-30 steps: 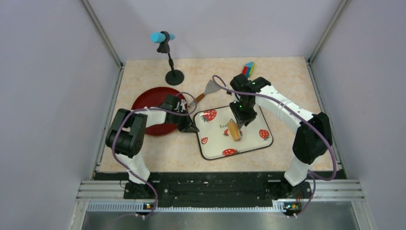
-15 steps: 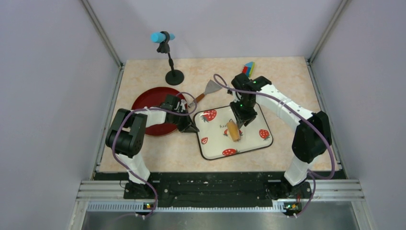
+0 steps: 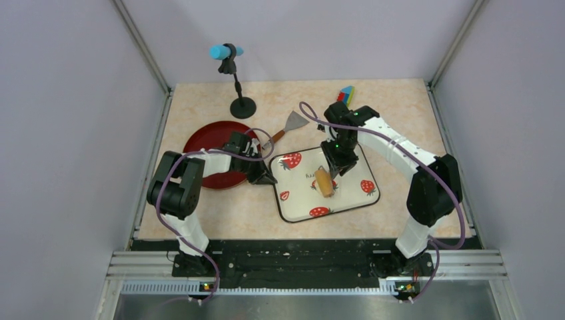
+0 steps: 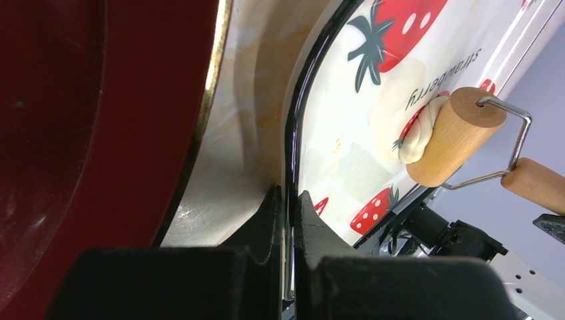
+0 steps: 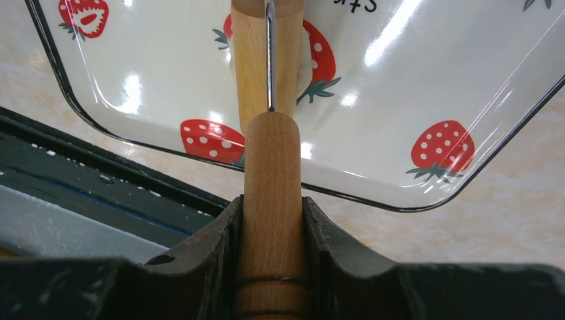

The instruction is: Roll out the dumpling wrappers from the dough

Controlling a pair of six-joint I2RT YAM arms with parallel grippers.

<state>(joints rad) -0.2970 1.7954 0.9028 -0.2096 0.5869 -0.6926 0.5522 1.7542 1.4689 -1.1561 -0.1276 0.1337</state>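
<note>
Well, the right gripper [image 5: 272, 217] clamps the roller [image 5: 250, 60], pressing dough [image 4: 418, 137] on the tray [image 5: 433, 80]. The left gripper [image 4: 288, 200] pinches its rim.

**Dough sits pressed under a rolling pin on a strawberry-print tray**

A small mass of pale cream dough [image 4: 410, 143] lies near the middle of the white tray [image 4: 346, 173], pinned beneath the barrel of a wooden rolling pin [image 4: 453, 137]. In the left wrist view, its soft edge bulges out along one side of the barrel in thick creased folds. It overlaps a printed red strawberry just beside the tray's lettering. The surface looks smooth and matt. From overhead, the pin hides nearly all of it, and its full outline cannot be made out.
</note>
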